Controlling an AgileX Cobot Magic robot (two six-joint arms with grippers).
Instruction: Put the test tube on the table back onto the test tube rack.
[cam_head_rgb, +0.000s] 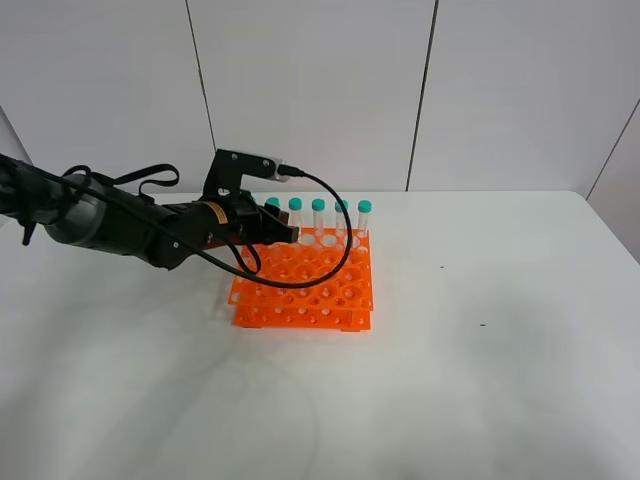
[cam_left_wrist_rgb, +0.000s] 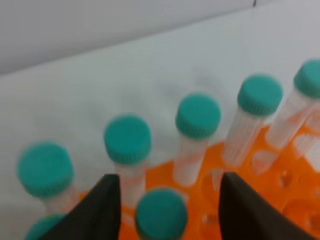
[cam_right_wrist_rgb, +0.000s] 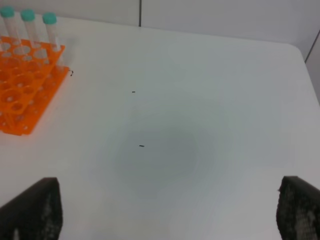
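Note:
The orange test tube rack (cam_head_rgb: 305, 292) stands on the white table (cam_head_rgb: 480, 380) left of centre. A row of teal-capped tubes (cam_head_rgb: 318, 206) stands along its back edge. My left gripper (cam_head_rgb: 284, 232) hovers over the rack's back left corner. In the left wrist view its dark fingers (cam_left_wrist_rgb: 102, 210) straddle the test tube (cam_left_wrist_rgb: 161, 216), which stands upright in the rack (cam_left_wrist_rgb: 280, 200). A gap shows on each side of its cap, so the left gripper (cam_left_wrist_rgb: 167, 176) is open. My right gripper (cam_right_wrist_rgb: 170, 205) is spread wide over bare table, empty.
Several more capped tubes (cam_left_wrist_rgb: 198, 116) stand in a row just behind the one between my left fingers. The rack (cam_right_wrist_rgb: 25, 95) lies off to one side in the right wrist view. A black cable (cam_head_rgb: 335, 215) loops over the rack. Small dark specks (cam_head_rgb: 482, 324) mark the tabletop.

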